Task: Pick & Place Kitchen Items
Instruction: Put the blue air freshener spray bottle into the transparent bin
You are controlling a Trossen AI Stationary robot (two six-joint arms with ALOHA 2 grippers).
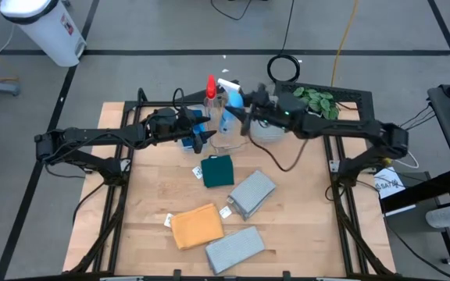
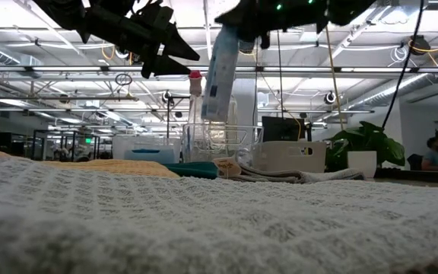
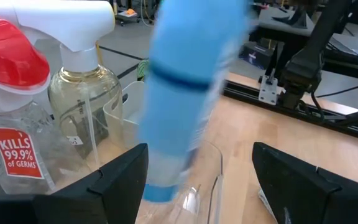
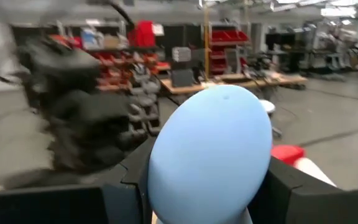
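My right gripper (image 1: pixel 239 117) is shut on a blue spray bottle (image 2: pixel 219 72) held high over a clear bin (image 1: pixel 229 142). The bottle also shows blurred in the left wrist view (image 3: pixel 191 87). My left gripper (image 1: pixel 205 139) is open and empty, raised just left of the bottle; its fingers (image 3: pixel 114 183) stand apart in front of it. A red-topped bottle (image 3: pixel 11 68) and a white-topped bottle (image 3: pixel 73 37) stand behind at the table's far side. A dark-green cloth (image 1: pixel 219 170), two grey cloths (image 1: pixel 252 193) (image 1: pixel 235 248) and an orange cloth (image 1: pixel 196 226) lie flat on the table. My right gripper pinches the bottle's top end between its two fingers; the rounded blue top (image 4: pixel 210 155) fills the gap between them. The bottle hangs below the fingers (image 2: pixel 238 34), slightly tilted and clear of the bin and table.
A green plant (image 1: pixel 315 100) stands at the back right, with a pale container (image 2: pixel 291 156) beside it. Something blue, perhaps sponges (image 1: pixel 192 142), lies under my left gripper. A person sits far off in the room (image 2: pixel 434 152). Bare wood (image 1: pixel 303 211) lies at the table's right.
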